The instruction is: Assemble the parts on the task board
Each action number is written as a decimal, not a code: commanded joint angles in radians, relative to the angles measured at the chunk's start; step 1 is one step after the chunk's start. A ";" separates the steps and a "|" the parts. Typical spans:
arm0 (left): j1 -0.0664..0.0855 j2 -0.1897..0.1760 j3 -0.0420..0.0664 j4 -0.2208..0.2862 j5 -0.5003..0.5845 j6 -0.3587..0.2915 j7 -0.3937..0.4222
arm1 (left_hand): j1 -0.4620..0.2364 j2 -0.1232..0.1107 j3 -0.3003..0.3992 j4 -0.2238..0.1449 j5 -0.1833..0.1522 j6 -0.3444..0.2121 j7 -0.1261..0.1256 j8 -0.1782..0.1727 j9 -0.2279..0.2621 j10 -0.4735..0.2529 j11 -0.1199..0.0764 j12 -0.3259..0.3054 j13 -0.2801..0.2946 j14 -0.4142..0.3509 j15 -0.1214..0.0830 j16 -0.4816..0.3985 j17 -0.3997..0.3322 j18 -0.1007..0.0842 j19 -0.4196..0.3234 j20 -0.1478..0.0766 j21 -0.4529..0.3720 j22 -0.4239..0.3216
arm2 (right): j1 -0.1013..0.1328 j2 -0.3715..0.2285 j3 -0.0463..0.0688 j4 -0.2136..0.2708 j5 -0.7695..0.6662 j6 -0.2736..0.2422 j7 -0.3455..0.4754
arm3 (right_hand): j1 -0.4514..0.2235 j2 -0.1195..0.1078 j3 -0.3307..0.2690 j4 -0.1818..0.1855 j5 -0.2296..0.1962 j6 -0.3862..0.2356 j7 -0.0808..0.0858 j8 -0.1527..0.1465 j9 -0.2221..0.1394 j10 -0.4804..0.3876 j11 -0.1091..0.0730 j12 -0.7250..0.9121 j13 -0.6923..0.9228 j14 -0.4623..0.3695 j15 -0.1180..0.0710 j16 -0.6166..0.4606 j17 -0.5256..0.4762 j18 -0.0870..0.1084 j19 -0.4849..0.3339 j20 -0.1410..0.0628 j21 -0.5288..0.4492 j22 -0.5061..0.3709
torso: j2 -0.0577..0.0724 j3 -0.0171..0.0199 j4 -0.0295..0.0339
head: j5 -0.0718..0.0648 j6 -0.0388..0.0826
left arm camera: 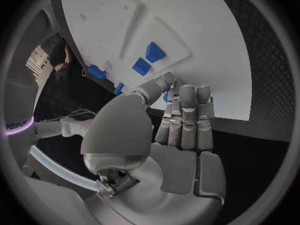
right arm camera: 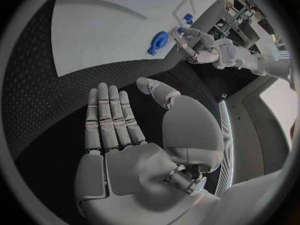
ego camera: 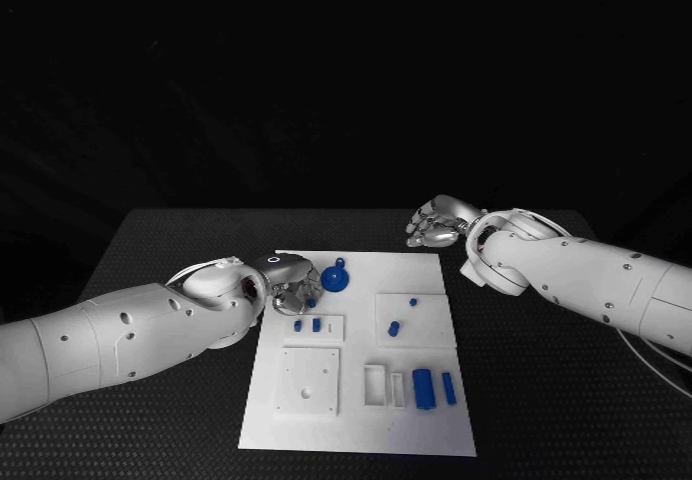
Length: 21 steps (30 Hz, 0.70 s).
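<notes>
Left hand (ego camera: 293, 281) — at the board (ego camera: 433, 430)'s upper-left edge, fingers straight and close, opening beside a small blue part (left arm camera: 167, 96); round part (ego camera: 335, 279) lay just right. Right hand (ego camera: 437, 224) — flat, empty, upper right off the board. Judged step: seating a part; next calls for careful alignment.

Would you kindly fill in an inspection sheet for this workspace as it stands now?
Surface: black table, textured top.
Job's things: white task board in the middle; round blue part near its far edge; two small blue parts in a raised plate; larger blue parts near its near right side.
Clutter: nothing seen.
Hands: left hand at the board's far left edge, holding nothing visible; right hand over the table beyond the board's far right corner, fingers apart, empty.
Cables: thin cable by the right arm.
Surroundings: dark.
</notes>
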<state>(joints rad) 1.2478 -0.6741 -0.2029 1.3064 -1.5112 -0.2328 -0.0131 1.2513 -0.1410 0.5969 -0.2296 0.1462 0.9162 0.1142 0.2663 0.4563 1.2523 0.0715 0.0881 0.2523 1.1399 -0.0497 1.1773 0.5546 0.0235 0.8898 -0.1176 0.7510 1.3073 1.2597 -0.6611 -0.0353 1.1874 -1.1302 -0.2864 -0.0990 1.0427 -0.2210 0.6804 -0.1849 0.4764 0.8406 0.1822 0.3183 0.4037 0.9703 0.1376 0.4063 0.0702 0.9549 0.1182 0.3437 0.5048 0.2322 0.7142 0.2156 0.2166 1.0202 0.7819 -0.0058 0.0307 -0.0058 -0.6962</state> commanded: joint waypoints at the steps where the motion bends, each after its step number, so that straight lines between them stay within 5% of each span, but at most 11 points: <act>1: 0.000 0.001 0.001 0.002 0.006 -0.016 0.003 | 0.002 -0.011 -0.001 -0.002 -0.006 -0.008 -0.003 -0.005 -0.001 -0.008 0.000 -0.006 0.001 0.003 0.008 0.007 -0.001 0.014 0.002 -0.025 0.004 0.020 | -0.001 0.000 0.000 0.000 -0.002 0.011 0.009 | 0.004 0.000 -0.006 0.001 0.006 -0.005 0.000 0.003 -0.001 0.006 0.004 -0.004 -0.001 0.000 0.005 -0.006 -0.001 -0.004 -0.002 0.005 -0.005 0.001 | 0.000 0.0003 -0.0006 | 0.000 0.001; 19: 0.000 -0.027 0.001 -0.024 -0.001 -0.008 0.001 | 0.049 -0.014 0.028 -0.027 0.000 0.005 -0.002 0.009 0.002 -0.007 0.000 -0.008 0.006 0.002 0.009 0.010 -0.004 0.021 0.002 -0.022 0.003 0.020 | -0.007 -0.015 0.000 0.006 -0.002 0.023 0.018 | 0.012 0.000 -0.005 -0.006 0.005 -0.005 -0.001 0.004 -0.002 0.007 0.003 -0.006 -0.001 -0.001 0.005 -0.006 -0.003 -0.003 -0.001 0.004 -0.008 0.003 | 0.000 -0.0003 0.0001 | -0.004 0.005; 21: 0.000 -0.030 0.001 -0.029 -0.001 -0.014 0.002 | 0.064 -0.021 0.047 -0.032 -0.024 0.005 -0.002 0.010 0.002 -0.007 0.001 -0.008 0.007 0.004 0.010 0.012 -0.005 0.019 0.003 -0.020 0.004 0.020 | -0.009 -0.018 0.000 0.007 -0.002 0.025 0.021 | 0.017 -0.001 -0.005 -0.012 0.003 -0.004 -0.002 0.004 -0.002 0.007 0.002 -0.006 -0.001 -0.002 0.006 -0.006 -0.004 -0.004 -0.002 0.005 -0.010 0.004 | 0.000 -0.0001 -0.0005 | -0.004 0.005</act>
<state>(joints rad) 1.2481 -0.7028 -0.2015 1.2812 -1.5110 -0.2372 -0.0144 1.3075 -0.1640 0.6406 -0.2605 0.1283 0.9164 0.1143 0.2703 0.4576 1.2524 0.0712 0.0843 0.2588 1.1435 -0.0461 1.1857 0.5505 0.0298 0.8898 -0.1175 0.7510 1.3079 1.2522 -0.6778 -0.0353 1.1915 -1.1300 -0.2793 -0.0944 1.0523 -0.2221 0.6735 -0.1918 0.4764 0.8405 0.1822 0.3183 0.4033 0.9703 0.1376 0.4063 0.0703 0.9550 0.1181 0.3437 0.5019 0.2322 0.7142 0.2156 0.2125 1.0238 0.7821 -0.0058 0.0303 -0.0088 -0.6917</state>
